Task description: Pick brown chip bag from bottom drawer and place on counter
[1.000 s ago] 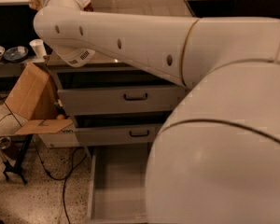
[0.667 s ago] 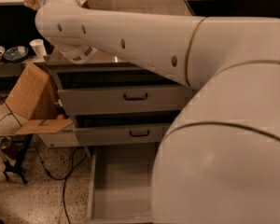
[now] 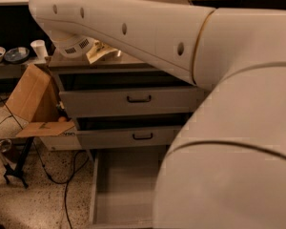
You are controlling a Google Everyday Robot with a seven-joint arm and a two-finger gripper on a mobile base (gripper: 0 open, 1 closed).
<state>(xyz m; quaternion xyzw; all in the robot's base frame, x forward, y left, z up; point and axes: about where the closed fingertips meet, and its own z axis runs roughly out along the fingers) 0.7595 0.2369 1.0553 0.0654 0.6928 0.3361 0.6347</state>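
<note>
My white arm crosses most of the view. Its vented wrist hangs low over the left end of the counter. My gripper lies behind that wrist and is almost wholly hidden. A crumpled cream-tan piece of the brown chip bag shows just right of the wrist, at counter height. I cannot tell whether it rests on the counter or is held. The bottom drawer is pulled open, and the part of its grey inside that shows is bare. My arm covers its right side.
Two shallower drawers with black handles stand slightly open above the bottom one. A tan cardboard box with open flaps sits left of the cabinet. A white cup and bowls are on the left shelf. Cables and a black stand lie on the floor.
The arm has hardly moved. The tan bag, which was at the top left of the view, now shows just right of the wrist.
</note>
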